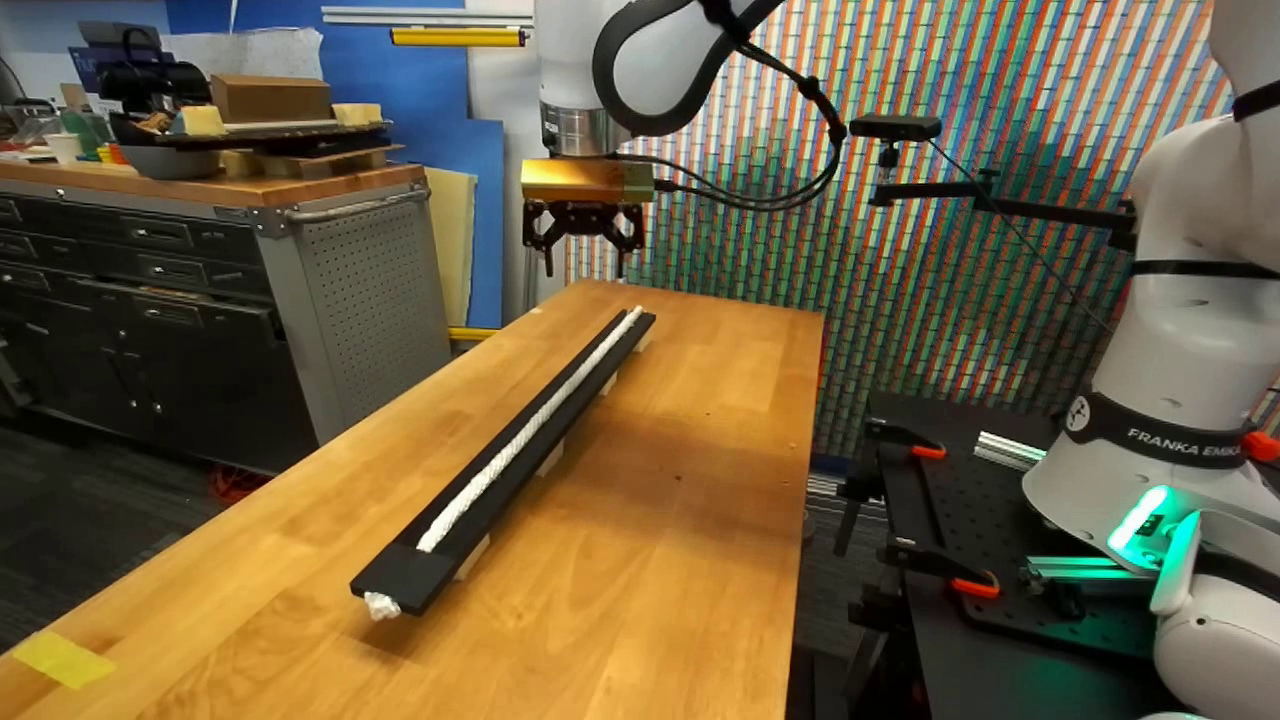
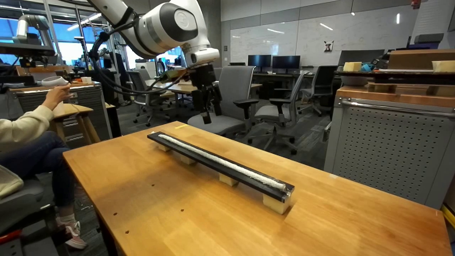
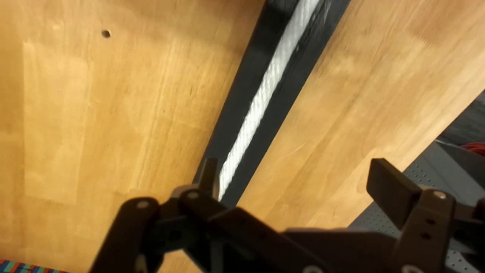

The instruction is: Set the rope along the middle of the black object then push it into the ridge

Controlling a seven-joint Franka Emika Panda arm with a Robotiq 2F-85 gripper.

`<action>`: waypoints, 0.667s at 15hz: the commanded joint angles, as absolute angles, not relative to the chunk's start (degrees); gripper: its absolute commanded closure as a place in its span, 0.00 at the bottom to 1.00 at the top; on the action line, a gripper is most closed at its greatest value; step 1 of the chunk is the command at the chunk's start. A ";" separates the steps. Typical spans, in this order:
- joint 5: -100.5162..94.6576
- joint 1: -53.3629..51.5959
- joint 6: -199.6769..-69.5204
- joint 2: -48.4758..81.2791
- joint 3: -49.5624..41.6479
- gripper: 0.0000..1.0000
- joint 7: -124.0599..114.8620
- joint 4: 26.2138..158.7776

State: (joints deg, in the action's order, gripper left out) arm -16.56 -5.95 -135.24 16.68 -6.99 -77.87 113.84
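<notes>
One white, twisted-fibre rope (image 3: 261,100) is lying along the middle of the long, straight black bar (image 3: 238,102), which is resting on pale blocks (image 2: 276,205). The narrow lengthwise ridge, hiding beneath, is presumably containing it; how deeply is not showing. The black two-fingered pincer (image 1: 584,270) is hanging clear of both, spread wide, gripping nothing. Laying is looking finished; pushing is probably remaining, calling for steady pressing downward.

White arm (image 2: 141,32), smooth, rounded. Dark joint cover (image 2: 168,22) around pale disc (image 2: 183,18). Silver collar (image 1: 584,131), gold-toned housing (image 1: 588,180) below. Black cables (image 1: 808,88), looped, bundled. Black base band (image 1: 1165,440) lettered FRANKA EMIKA; green light strip (image 1: 1138,518) beneath. Jaws black, jointed, angular-tipped, round metal screw heads (image 3: 439,195).
</notes>
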 commanded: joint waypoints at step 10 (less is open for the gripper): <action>-11.81 -12.50 -136.49 8.09 7.32 0.00 -61.84 122.71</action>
State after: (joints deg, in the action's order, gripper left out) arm -11.56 -10.72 -135.42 9.73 5.87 -64.86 120.79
